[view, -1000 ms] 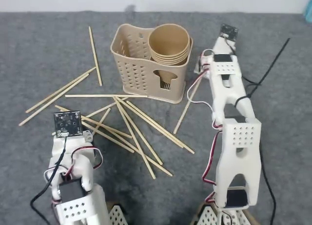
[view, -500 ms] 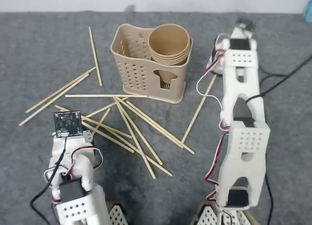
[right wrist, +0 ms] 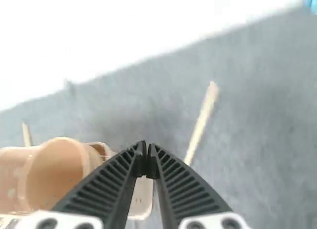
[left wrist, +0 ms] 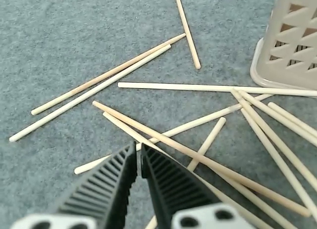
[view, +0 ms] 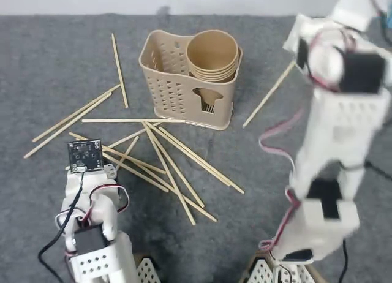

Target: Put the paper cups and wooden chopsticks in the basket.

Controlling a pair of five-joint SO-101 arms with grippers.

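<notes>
A beige basket stands at the middle back, with a stack of paper cups in its right half. Many wooden chopsticks lie crossed on the grey mat in front of it and to its left. My right gripper is raised to the right of the basket, shut and empty, above one chopstick that lies slanting on the mat. The cups show below it. My left gripper is shut and empty, low over the chopstick pile, with the basket's corner beyond.
A white wall borders the mat at the back. A teal object sits at the far right corner. Bare mat lies at the front left and between the two arm bases.
The right arm has risen and swung toward the back right, leaving a chopstick on the mat beside the basket. The left arm has kept still.
</notes>
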